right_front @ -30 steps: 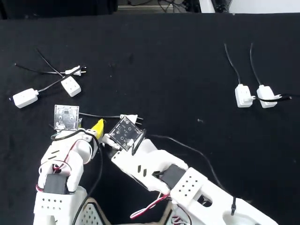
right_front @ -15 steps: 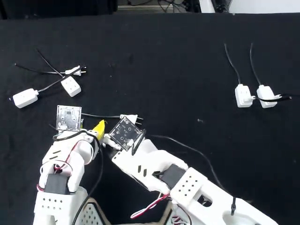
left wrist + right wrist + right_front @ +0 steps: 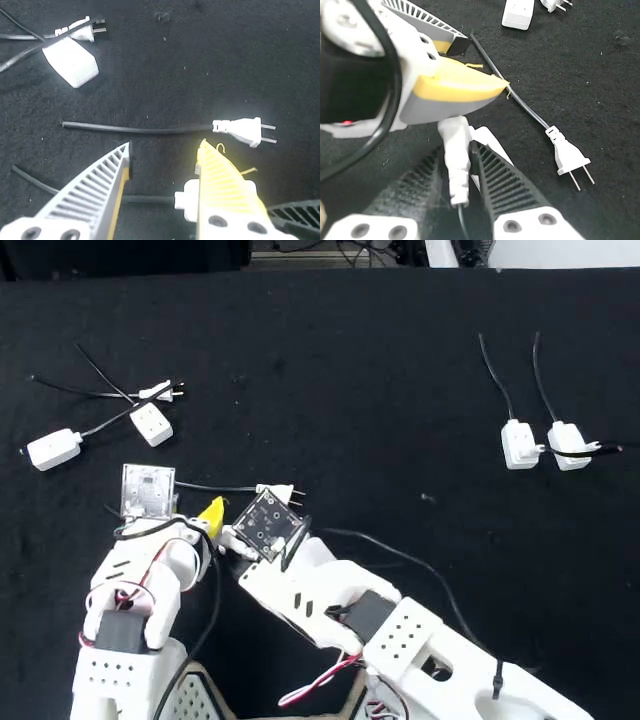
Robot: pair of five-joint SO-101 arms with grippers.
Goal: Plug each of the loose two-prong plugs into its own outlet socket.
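A loose white two-prong plug (image 3: 281,492) lies flat on the black table, its black cord running left; it also shows as the loose plug (image 3: 243,131) and the loose plug (image 3: 568,158). My right gripper (image 3: 457,147) is shut on another white plug (image 3: 456,172) whose cord trails back under it. My left gripper (image 3: 165,147) stands open just beside it, its yellow finger (image 3: 455,87) over the held plug's front end, whose prongs are hidden. In the high view, the left gripper (image 3: 212,510) and right gripper (image 3: 235,537) meet near the table's front left.
Two white outlet sockets (image 3: 151,423) (image 3: 52,448) and a third plug (image 3: 165,392) lie at the far left. At the right, two sockets (image 3: 519,444) (image 3: 567,445) have plugs in them. The right-hand cord (image 3: 400,555) curls across the front.
The left arm's wrist has shifted slightly to the right. The right arm and the loose plug have stayed put.
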